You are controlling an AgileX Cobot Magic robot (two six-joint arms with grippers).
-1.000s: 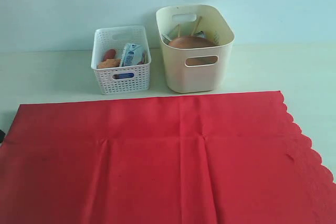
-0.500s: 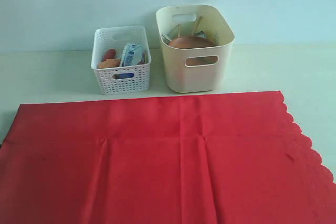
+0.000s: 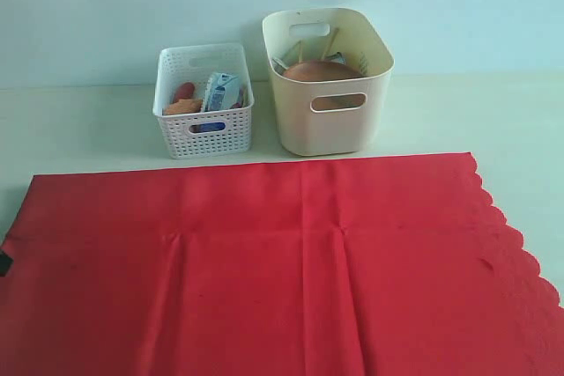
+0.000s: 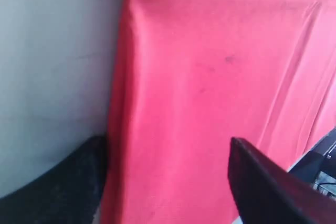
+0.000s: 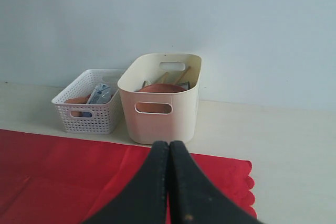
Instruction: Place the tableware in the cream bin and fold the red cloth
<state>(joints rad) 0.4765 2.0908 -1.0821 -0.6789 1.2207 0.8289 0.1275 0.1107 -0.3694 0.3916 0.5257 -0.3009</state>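
Two bins stand at the back of the table (image 3: 79, 121) in the exterior view: a white lattice basket (image 3: 207, 138) and, just beside it, the cream bin (image 3: 326, 129), holding the round brown plate (image 3: 319, 70) and wooden chopsticks (image 3: 332, 40). The red cloth (image 3: 264, 261) lies flat in front.

In the left wrist view, the left gripper (image 4: 168, 182) is low at the cloth's edge, jaws wide apart and empty, one over the table and one over the cloth.

In the right wrist view, the right gripper (image 5: 169, 177) hangs above the cloth, pointing at the cream bin, pressed together on nothing.
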